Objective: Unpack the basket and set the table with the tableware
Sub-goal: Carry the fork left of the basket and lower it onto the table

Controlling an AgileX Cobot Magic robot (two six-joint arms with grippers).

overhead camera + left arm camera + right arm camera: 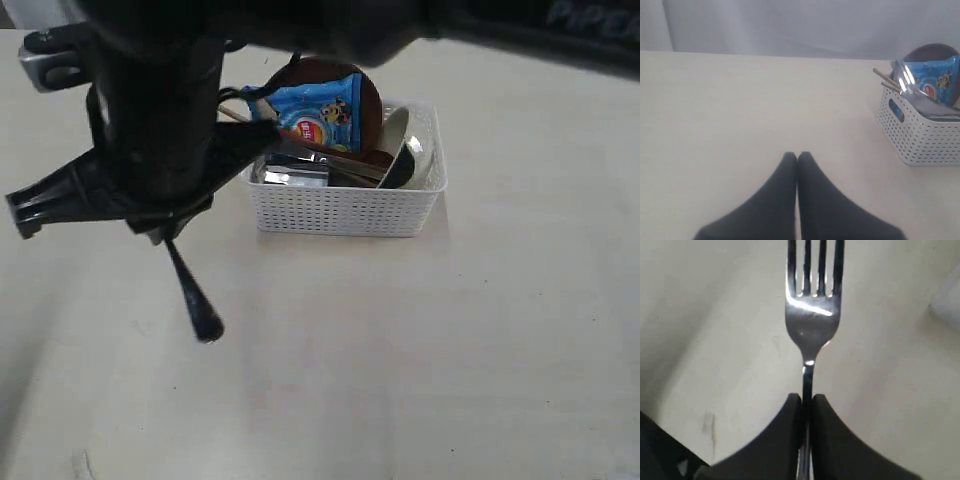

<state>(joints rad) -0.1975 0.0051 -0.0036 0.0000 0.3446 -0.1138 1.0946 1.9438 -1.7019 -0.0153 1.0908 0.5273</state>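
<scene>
Right claw (806,400) pinches the fork (811,325), tines pointing straight outward.

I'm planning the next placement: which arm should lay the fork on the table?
Right. The right fingers clamp the fork above the table; the left fingers are shut, empty, apart from the basket.

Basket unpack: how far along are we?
Early. Done: no tableware lies on the table in any view. In hand: the right gripper is shut on the fork, out over the table; the left gripper is shut and empty. Left: the basket holds the brown plate, bowl, chopsticks and steel pieces, plus the blue snack bag.
</scene>
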